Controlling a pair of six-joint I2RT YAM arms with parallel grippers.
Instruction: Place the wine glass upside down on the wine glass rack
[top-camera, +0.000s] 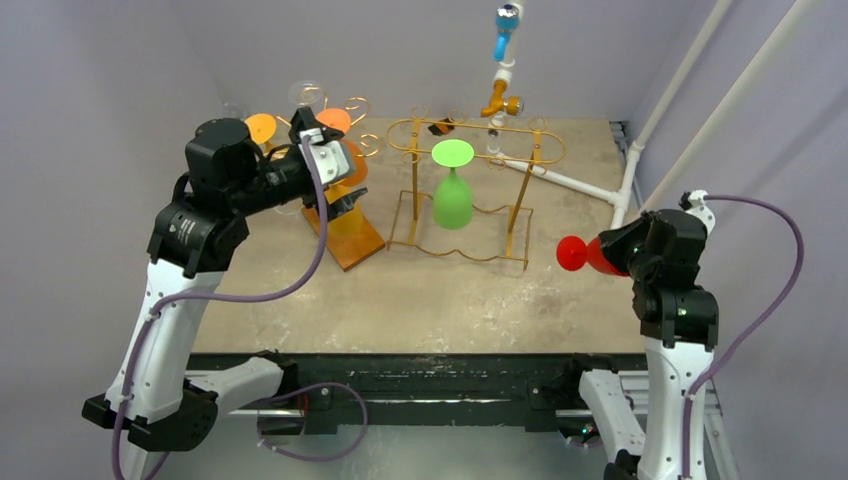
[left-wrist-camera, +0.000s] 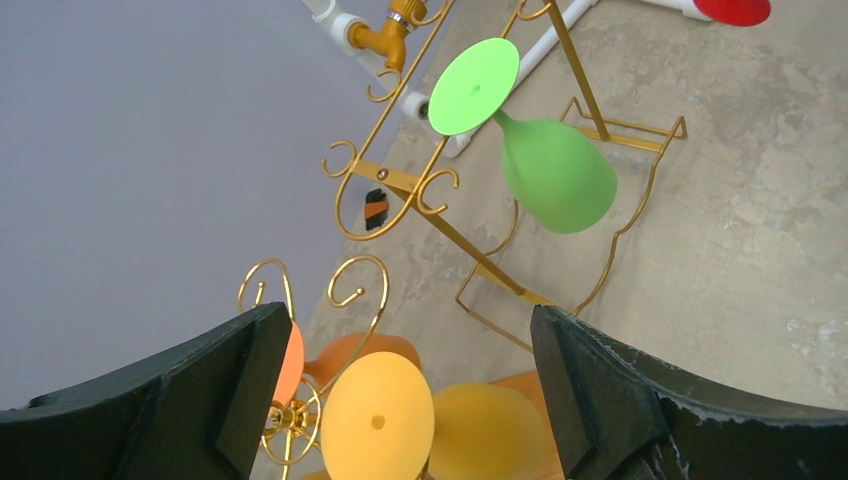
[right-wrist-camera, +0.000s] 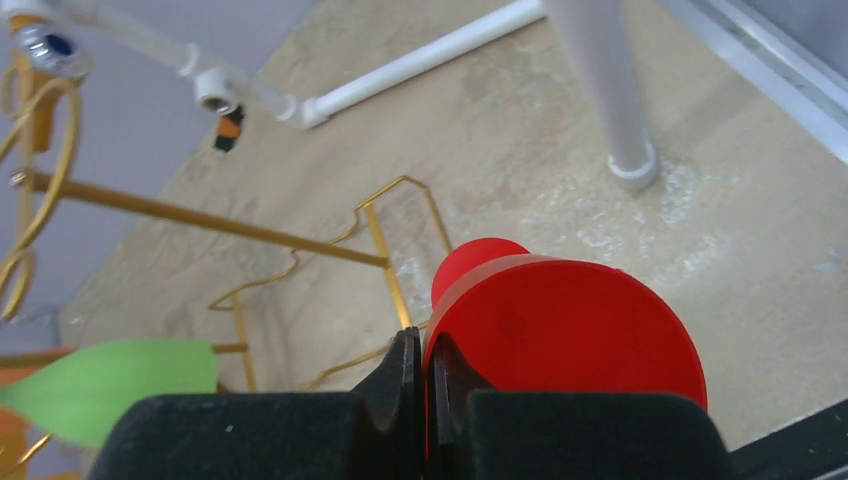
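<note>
My right gripper is shut on the rim of a red wine glass, held sideways above the table's right side; in the right wrist view the red glass fills the space past the closed fingers. The gold wire glass rack stands mid-table with a green glass hanging upside down in it. My left gripper is open and empty over a second gold rack that holds yellow and orange glasses.
A wooden base carries the left rack. A white pipe frame with blue and orange fittings stands at the back right, one pipe lying on the table. The green glass and gold rack also show in the left wrist view.
</note>
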